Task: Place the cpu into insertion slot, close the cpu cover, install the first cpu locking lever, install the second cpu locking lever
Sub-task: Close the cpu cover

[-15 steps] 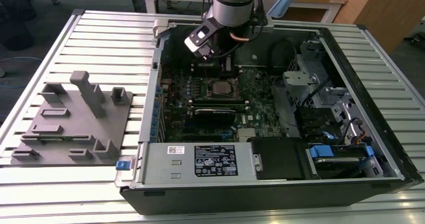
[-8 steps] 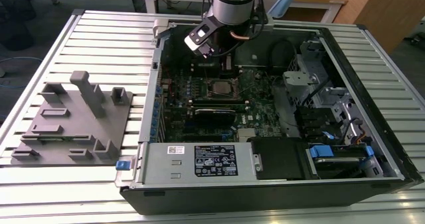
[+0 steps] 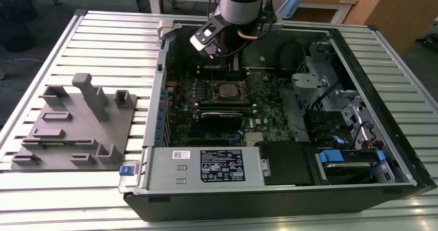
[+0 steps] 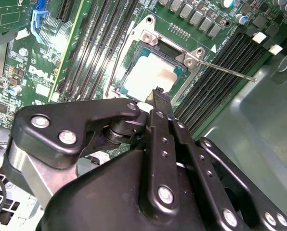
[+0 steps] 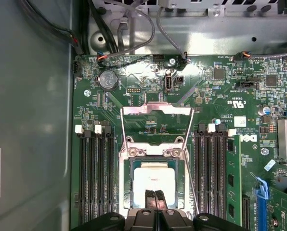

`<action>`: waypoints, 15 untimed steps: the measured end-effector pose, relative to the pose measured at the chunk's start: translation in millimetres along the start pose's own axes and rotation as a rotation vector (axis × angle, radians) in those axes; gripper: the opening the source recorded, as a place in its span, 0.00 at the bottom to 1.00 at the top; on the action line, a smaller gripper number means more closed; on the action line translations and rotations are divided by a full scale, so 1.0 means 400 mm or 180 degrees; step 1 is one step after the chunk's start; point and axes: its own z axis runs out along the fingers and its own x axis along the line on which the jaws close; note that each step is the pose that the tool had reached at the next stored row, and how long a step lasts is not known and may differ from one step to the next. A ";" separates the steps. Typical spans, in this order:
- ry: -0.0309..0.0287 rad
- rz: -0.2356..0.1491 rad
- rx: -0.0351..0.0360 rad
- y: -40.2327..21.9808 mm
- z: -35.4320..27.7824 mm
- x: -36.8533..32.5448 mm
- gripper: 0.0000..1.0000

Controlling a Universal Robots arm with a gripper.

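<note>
The claw (image 5: 156, 192), fingers pressed together and empty, is over the cpu (image 5: 153, 179) seated in the insertion slot (image 5: 127, 190), mid-frame in the exterior view; the cpu cover (image 5: 156, 110) lies open

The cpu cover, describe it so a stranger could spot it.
In the open computer case, find the green motherboard. Between its long black slots sits the cpu; the cpu cover is the thin silver frame lying open beside it, board showing through.
</note>
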 end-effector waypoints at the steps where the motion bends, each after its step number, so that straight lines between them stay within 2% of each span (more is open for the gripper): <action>1: 0.0000 0.0000 0.0000 0.000 -0.001 0.000 0.11; 3: 0.0001 0.0000 -0.0001 0.000 -0.002 0.000 0.11; 5: 0.0000 0.0000 0.0000 0.001 -0.016 0.000 0.11; 15: 0.0000 0.0000 0.0000 0.010 -0.016 0.000 0.11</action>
